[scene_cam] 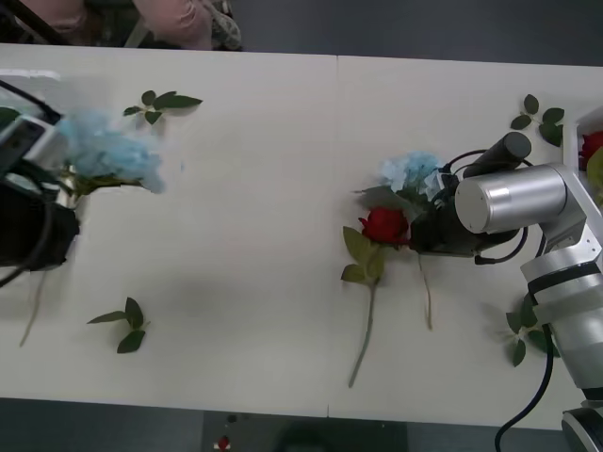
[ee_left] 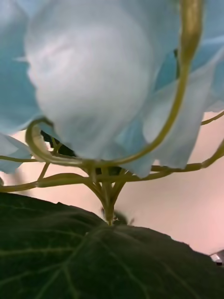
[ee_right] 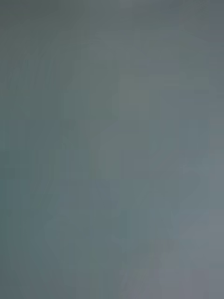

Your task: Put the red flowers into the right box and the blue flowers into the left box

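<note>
A red rose (scene_cam: 385,226) is seen lying on the white table (scene_cam: 254,207), just right of centre, its long green stem running down toward six o'clock. A pale blue hydrangea (scene_cam: 409,171) lies touching it at about one o'clock, with its own stem trailing downward beside the rose's. The right gripper (scene_cam: 421,229) is placed at three o'clock of the rose, right against both blooms; whether its fingers are spread or pressed together cannot be told. At the far right edge, part of the right box (scene_cam: 586,121) is seen, with a red bloom (scene_cam: 592,147) inside.

Far to the left, at nine o'clock, a second blue hydrangea (scene_cam: 108,151) is held up at the left gripper (scene_cam: 58,188); the grip itself is hidden. In the left wrist view, blue petals (ee_left: 93,79) and a dark leaf (ee_left: 93,257) are seen very close.

Loose leaf sprigs (scene_cam: 160,102) are scattered around the table.
</note>
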You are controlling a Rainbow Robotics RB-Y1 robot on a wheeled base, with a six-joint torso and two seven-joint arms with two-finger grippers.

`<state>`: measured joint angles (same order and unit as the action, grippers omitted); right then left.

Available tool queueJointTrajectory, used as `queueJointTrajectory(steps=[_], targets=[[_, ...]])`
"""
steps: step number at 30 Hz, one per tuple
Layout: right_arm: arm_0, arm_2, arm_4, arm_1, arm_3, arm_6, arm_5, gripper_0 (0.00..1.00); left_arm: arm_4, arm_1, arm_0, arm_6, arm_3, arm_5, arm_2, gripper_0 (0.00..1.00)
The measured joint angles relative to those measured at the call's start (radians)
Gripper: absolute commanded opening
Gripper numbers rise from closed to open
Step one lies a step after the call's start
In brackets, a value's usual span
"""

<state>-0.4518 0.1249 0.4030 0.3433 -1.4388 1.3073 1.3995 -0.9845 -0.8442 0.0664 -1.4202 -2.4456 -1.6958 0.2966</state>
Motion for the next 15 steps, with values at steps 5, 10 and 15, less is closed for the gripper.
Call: queueJointTrajectory(steps=[5,10,15], targets=[[0.000,0.000,0.000,0.000,0.000,0.000,0.000,0.00,-0.077,-0.003,-0.218,-0.006,0.107,0.000,0.325,0.00],[0.000,0.000,0.004,0.004,-0.019,0.000,0.000,0.00,-0.060,-0.002,-0.240,-0.126,0.359,0.055,0.335,0.00],[0.000,-0.005,0.100,0.051,-0.114,0.000,0.046,0.00,-0.040,-0.002,-0.219,-0.155,0.583,0.183,0.310,0.00]])
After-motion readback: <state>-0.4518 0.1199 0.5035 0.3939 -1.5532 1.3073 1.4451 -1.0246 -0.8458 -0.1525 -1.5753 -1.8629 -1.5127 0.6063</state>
